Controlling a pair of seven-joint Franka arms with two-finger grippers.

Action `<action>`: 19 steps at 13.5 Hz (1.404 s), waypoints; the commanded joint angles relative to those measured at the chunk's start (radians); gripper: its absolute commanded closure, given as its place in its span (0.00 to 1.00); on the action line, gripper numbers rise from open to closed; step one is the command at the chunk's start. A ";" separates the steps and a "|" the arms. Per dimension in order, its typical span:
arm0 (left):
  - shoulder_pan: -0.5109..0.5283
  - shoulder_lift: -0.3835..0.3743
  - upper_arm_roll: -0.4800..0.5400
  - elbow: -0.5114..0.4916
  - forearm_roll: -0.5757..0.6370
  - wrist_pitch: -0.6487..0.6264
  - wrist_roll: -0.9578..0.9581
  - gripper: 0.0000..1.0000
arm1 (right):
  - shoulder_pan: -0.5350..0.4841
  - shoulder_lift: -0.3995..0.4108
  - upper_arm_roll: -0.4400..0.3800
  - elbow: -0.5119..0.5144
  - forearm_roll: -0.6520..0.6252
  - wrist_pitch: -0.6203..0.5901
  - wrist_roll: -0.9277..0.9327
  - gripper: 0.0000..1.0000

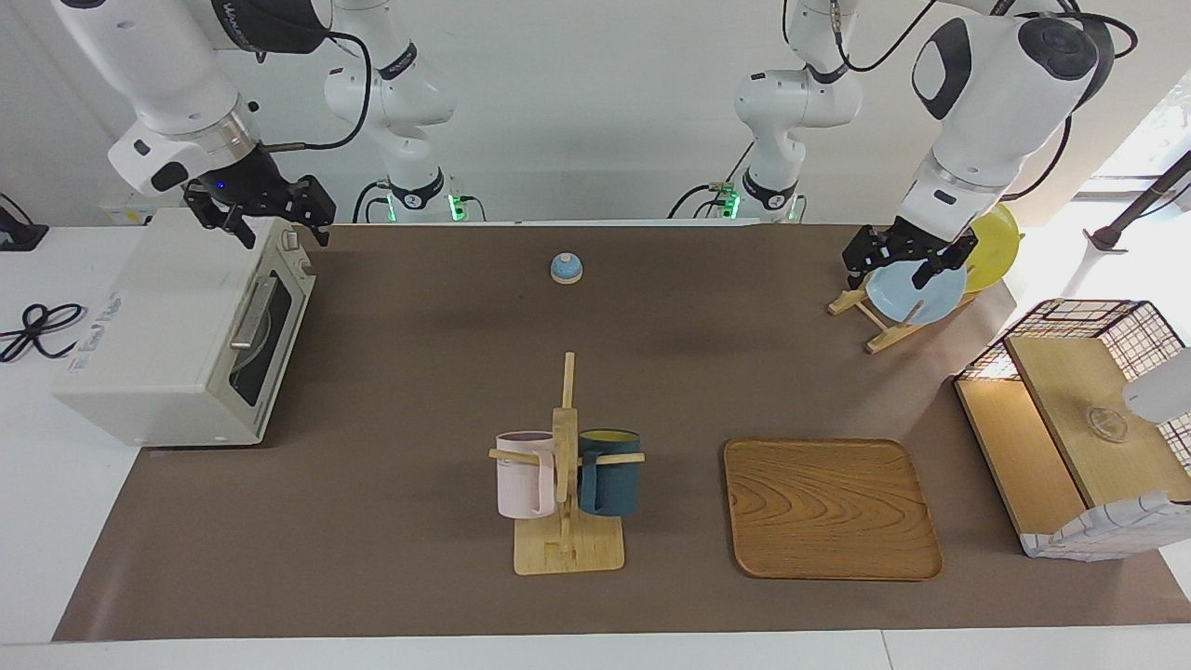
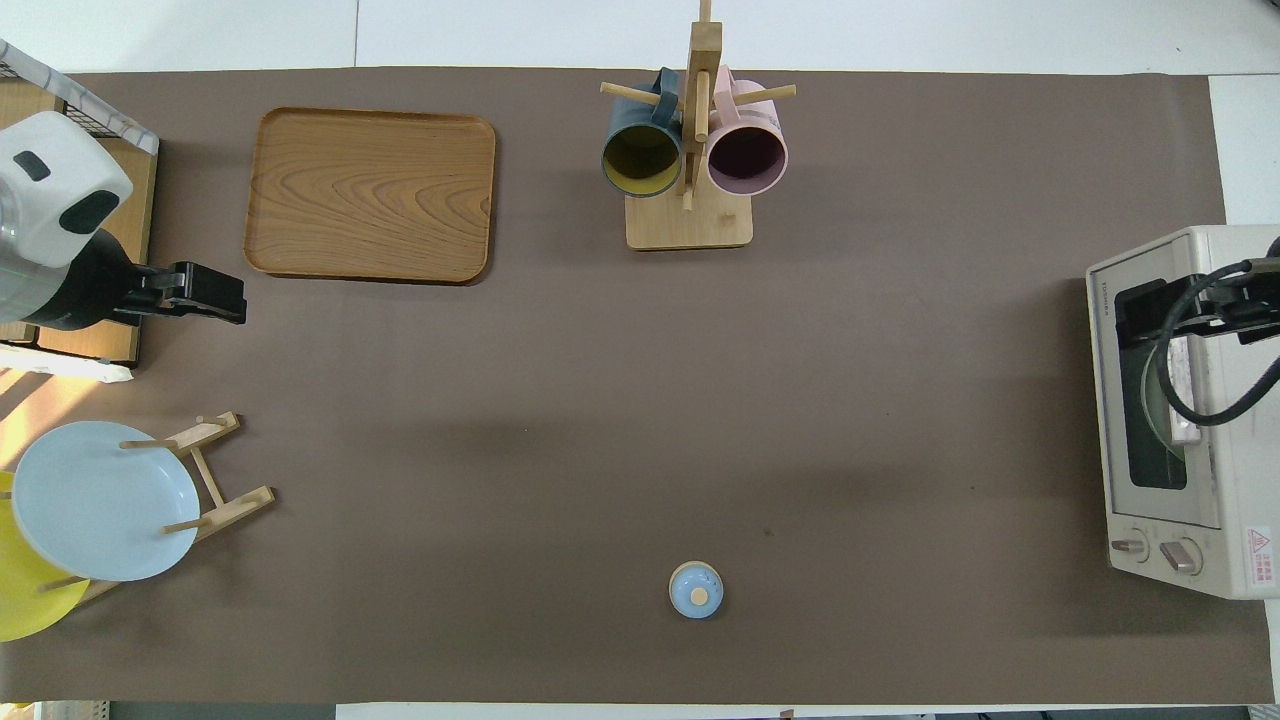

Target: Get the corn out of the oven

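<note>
**Both hands open, oven door shut**

Your right hand (image 1: 274,219) hangs open over the top corner of the oven (image 1: 177,335), which sits at the right arm's end of the table (image 1: 419,372) with its door closed. You cannot see the corn. Mid-table stands a mug rack (image 1: 565,465), with a wooden tray (image 1: 831,507) beside it. Your left hand (image 1: 907,261) hovers open over the plate rack (image 1: 893,312).

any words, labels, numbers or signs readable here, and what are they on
Nothing here can be read for certain.
Grey lettering on the oven top: too blurred to read.
Small print along the oven's front edge, overhead view: too small.
Red warning triangle sticker beside the oven's knobs: its text is too small.
Dark band lettering on the right arm: unreadable.
</note>
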 commanded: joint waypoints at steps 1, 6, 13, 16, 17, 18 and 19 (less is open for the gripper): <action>0.009 -0.019 -0.004 -0.013 -0.010 0.007 0.015 0.00 | -0.009 -0.006 0.006 -0.004 0.009 -0.011 0.016 0.00; 0.009 -0.019 -0.004 -0.013 -0.010 0.007 0.015 0.00 | -0.011 -0.006 0.006 -0.004 0.009 -0.008 0.011 0.00; 0.009 -0.019 -0.004 -0.013 -0.010 0.007 0.015 0.00 | -0.011 -0.016 0.006 -0.032 0.009 0.025 0.011 0.54; 0.009 -0.019 -0.004 -0.013 -0.010 0.007 0.015 0.00 | -0.009 -0.029 0.005 -0.064 0.009 0.050 0.014 1.00; 0.009 -0.019 -0.004 -0.013 -0.010 0.007 0.015 0.00 | -0.012 -0.036 0.005 -0.088 0.009 0.077 0.013 1.00; 0.009 -0.019 -0.004 -0.013 -0.010 0.007 0.015 0.00 | -0.029 -0.044 0.003 -0.110 0.007 0.099 0.011 1.00; 0.009 -0.019 -0.004 -0.013 -0.010 0.007 0.015 0.00 | -0.050 -0.056 0.003 -0.140 0.007 0.122 0.011 1.00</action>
